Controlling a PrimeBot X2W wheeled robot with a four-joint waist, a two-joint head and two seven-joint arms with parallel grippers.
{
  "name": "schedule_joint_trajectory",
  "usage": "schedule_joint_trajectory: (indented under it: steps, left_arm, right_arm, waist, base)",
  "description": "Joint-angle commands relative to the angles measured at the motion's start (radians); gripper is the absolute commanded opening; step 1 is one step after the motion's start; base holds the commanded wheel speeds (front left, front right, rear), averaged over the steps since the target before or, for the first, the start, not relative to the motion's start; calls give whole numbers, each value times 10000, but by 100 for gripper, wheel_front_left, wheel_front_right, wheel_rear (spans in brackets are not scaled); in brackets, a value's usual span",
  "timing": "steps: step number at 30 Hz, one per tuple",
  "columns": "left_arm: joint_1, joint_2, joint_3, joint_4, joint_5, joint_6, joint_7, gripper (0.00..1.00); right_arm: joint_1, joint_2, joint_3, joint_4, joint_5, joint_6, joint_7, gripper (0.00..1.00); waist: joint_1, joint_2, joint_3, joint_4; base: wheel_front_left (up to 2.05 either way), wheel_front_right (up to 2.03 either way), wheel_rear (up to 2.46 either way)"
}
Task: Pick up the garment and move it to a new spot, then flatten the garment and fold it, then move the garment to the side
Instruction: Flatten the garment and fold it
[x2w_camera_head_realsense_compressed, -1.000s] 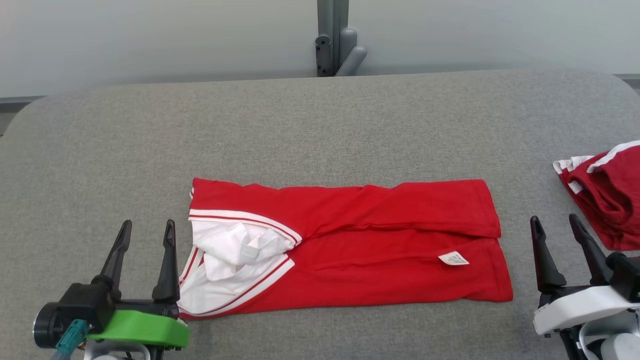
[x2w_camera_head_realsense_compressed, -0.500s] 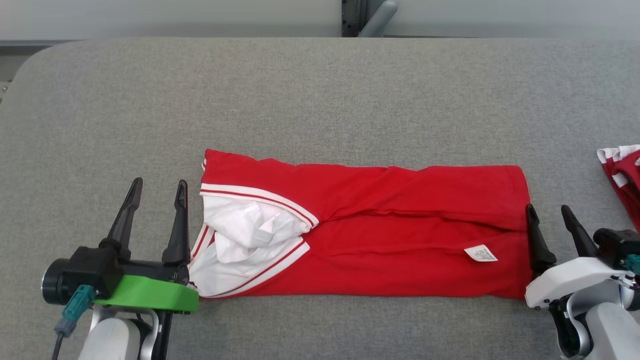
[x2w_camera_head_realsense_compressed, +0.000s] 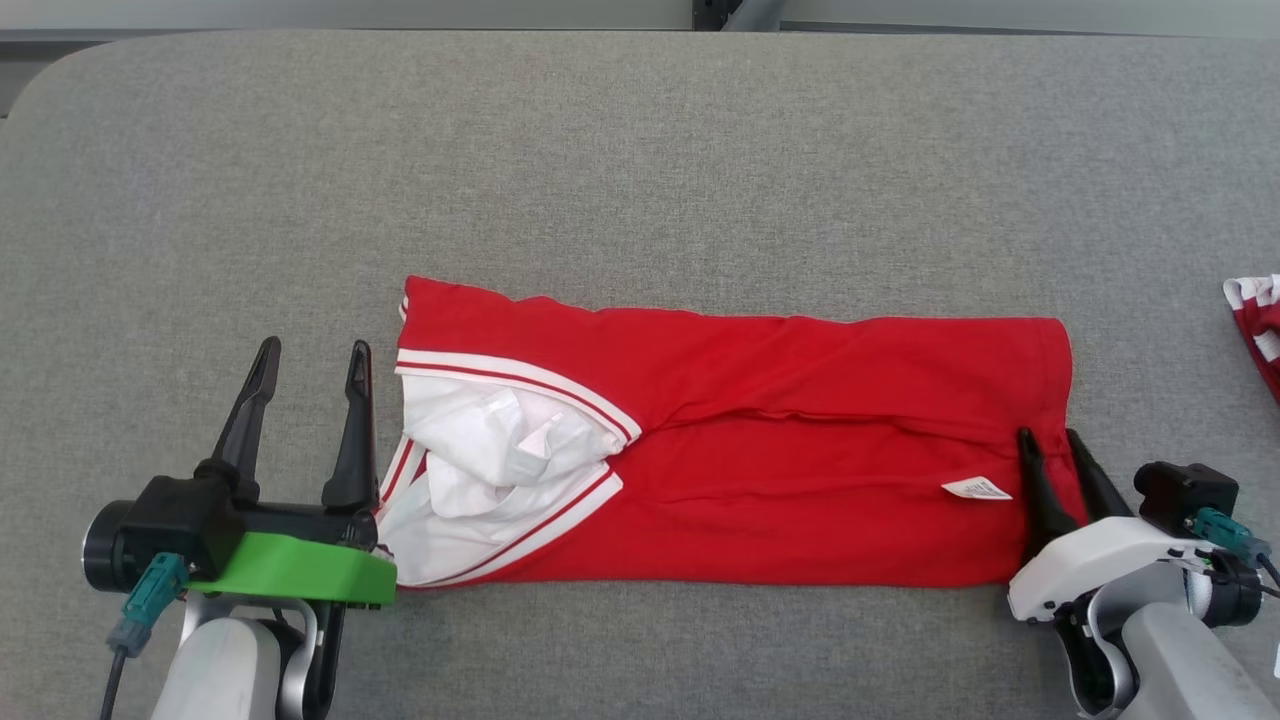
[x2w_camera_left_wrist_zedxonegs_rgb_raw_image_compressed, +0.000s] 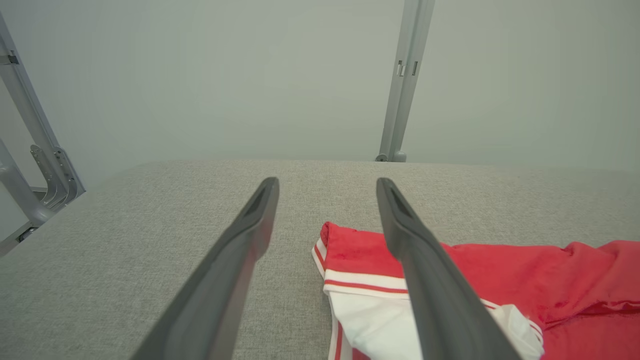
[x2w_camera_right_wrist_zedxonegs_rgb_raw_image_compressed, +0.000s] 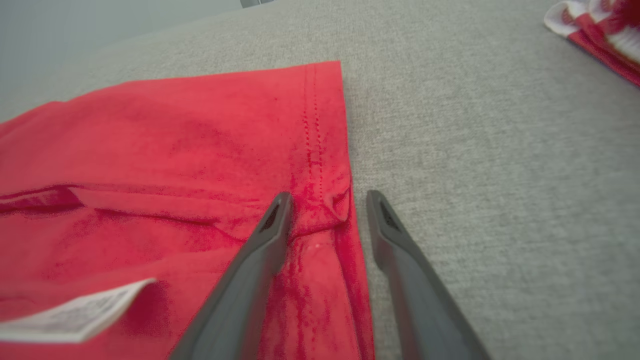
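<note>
The red garment (x2w_camera_head_realsense_compressed: 780, 450) lies folded into a long band across the grey table (x2w_camera_head_realsense_compressed: 640, 150), its white-trimmed neck and white lining at the left end. My left gripper (x2w_camera_head_realsense_compressed: 315, 347) stands open just left of that end, nothing between its fingers; the left wrist view has the red garment (x2w_camera_left_wrist_zedxonegs_rgb_raw_image_compressed: 500, 270) past the left gripper (x2w_camera_left_wrist_zedxonegs_rgb_raw_image_compressed: 327, 182) to the right. My right gripper (x2w_camera_head_realsense_compressed: 1048, 436) straddles the hem at the right end. In the right wrist view the right gripper (x2w_camera_right_wrist_zedxonegs_rgb_raw_image_compressed: 329, 195) is still open, a small bunched fold of the garment (x2w_camera_right_wrist_zedxonegs_rgb_raw_image_compressed: 175, 150) between its fingers.
A white care label (x2w_camera_head_realsense_compressed: 977, 488) lies on the red cloth just left of the right gripper. A second red-and-white garment (x2w_camera_head_realsense_compressed: 1258, 315) sits at the table's right edge. A metal post (x2w_camera_left_wrist_zedxonegs_rgb_raw_image_compressed: 405, 80) stands behind the table's far edge.
The head camera has tilted down. My right gripper has moved left from the bare table onto the garment's right hem, and its fingers have drawn closer together. The left gripper has moved only a little.
</note>
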Motion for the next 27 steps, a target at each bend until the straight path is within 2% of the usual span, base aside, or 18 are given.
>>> schedule_joint_trajectory:
  steps: [1,8,21,27]
  left_arm:
    - [-202,-51,67,46,120,-71,-32,100]
    - [-219,-171,277,58,244,-190,-33,100]
    - [-49,-377,618,-2,477,-328,-32,100]
    - [82,-404,720,97,535,-389,-33,100]
  right_arm:
    - [84,130,287,278,179,4,90,0]
    - [72,-25,642,259,499,3,80,0]
    - [714,-1245,-1047,-1041,188,-6,7,0]
    - [519,-1286,-808,-1919,0,-3,6,0]
  waist:
    - [0,0,11,0]
    - [0,0,23,-59]
    - [0,0,-104,-631]
    - [0,0,-337,-912]
  base:
    - [0,0,0]
    - [0,0,0]
    - [0,0,0]
    - [0,0,0]
